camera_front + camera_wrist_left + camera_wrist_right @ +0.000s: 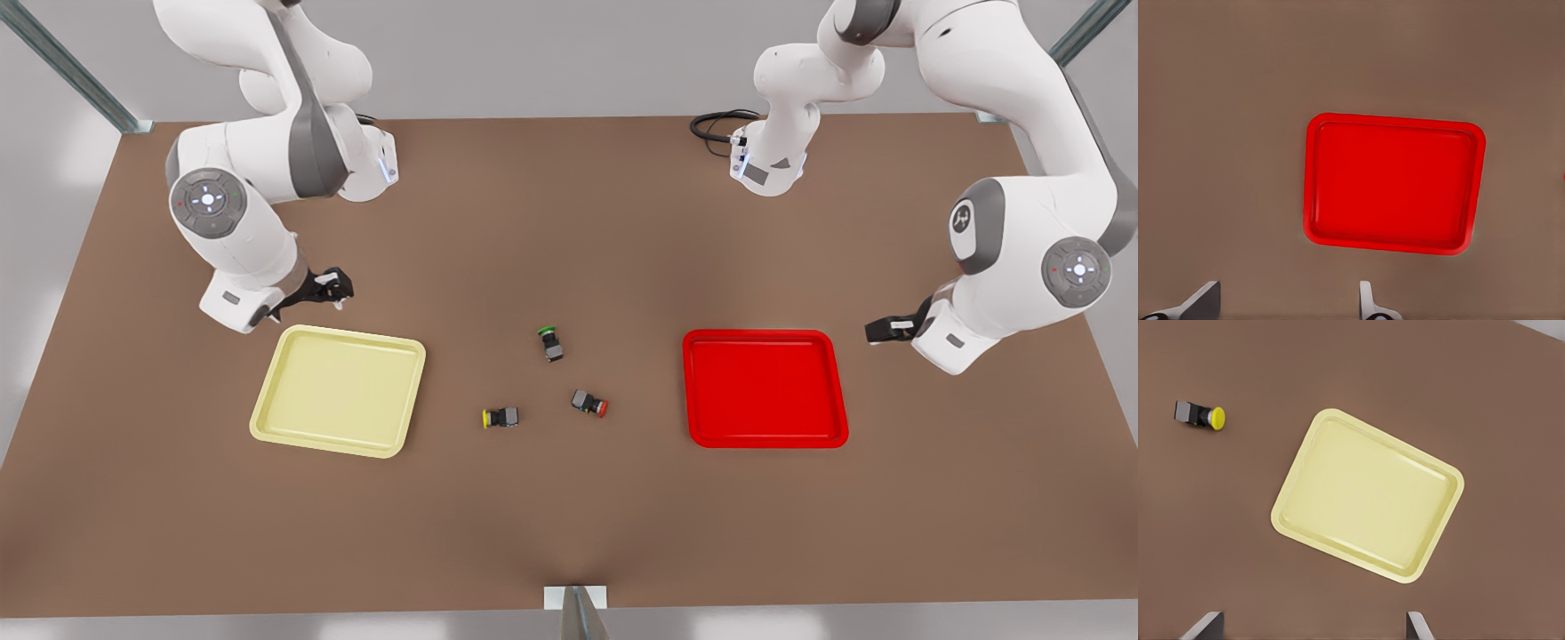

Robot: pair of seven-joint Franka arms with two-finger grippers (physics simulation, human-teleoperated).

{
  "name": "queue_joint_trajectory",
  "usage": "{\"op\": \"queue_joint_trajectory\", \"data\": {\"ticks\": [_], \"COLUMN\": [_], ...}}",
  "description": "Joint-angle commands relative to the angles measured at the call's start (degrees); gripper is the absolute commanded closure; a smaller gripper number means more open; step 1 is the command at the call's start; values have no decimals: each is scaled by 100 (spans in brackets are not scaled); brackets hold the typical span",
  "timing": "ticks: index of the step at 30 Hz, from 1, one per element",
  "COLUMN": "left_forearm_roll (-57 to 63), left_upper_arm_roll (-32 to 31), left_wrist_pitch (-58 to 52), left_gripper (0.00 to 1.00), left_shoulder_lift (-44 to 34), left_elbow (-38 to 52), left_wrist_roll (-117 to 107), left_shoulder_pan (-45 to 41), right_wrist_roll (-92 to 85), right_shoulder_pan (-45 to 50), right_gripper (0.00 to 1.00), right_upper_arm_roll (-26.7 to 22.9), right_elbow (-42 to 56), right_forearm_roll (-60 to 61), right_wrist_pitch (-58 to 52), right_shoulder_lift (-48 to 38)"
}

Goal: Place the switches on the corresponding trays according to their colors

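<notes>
Waiting stage: you have both arms parked, nothing gripped, and all three switches out on the brown table (pixel 569 516).
Left gripper (pixel 882 331): it hangs just beside the red tray (pixel 765 388), on the front view's right; its wrist view shows its fingers (pixel 1201 301) spread wide with bare table between them.
Right gripper (pixel 331 286): it hovers at the far edge of the yellow tray (pixel 339 389), on the front view's left; its fingers (pixel 1205 625) stand wide apart, holding nothing.
Why so placed: each arm sits by the tray on its own side, so you probably fetch from the middle and carry outward.
Yellow-capped switch (pixel 500 418): lying on its side between the trays, nearer the yellow one, cap toward it.
Red-capped switch (pixel 589 404): also on its side, mid-table, cap toward the red tray.
Green-capped switch (pixel 551 342): just beyond those two; no tray matches it, so leave it.
Tray contents: you see both trays hold nothing.
</notes>
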Motion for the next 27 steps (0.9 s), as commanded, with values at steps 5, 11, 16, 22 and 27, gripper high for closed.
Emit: {"op": "queue_joint_trajectory", "data": {"ticks": [5,11,16,22,27], "left_forearm_roll": [2,2,-7,-6,20], "left_upper_arm_roll": [-404,-475,-483,-641,-853], "left_wrist_pitch": [-148,-78,-87,141,441], "left_gripper": [0,0,0,0,0], "left_shoulder_lift": [280,905,957,1256,1704], "left_elbow": [55,538,538,574,758], "left_wrist_roll": [-366,-1210,-1228,-1824,-2844], "left_shoulder_pan": [-185,-958,-967,-1213,-1503], "right_wrist_roll": [3874,7322,7216,8138,8121], "right_shoulder_pan": [1376,2098,2133,2159,2159], "right_gripper": [0,0,0,0,0], "right_upper_arm_roll": [18,-87,-835,-1072,-1072], "right_elbow": [272,387,483,844,844], "right_forearm_roll": [70,1608,1828,2232,2232], "right_wrist_pitch": [377,2487,2681,3058,3445], "right_shoulder_lift": [1207,2790,3246,3695,3844]}}
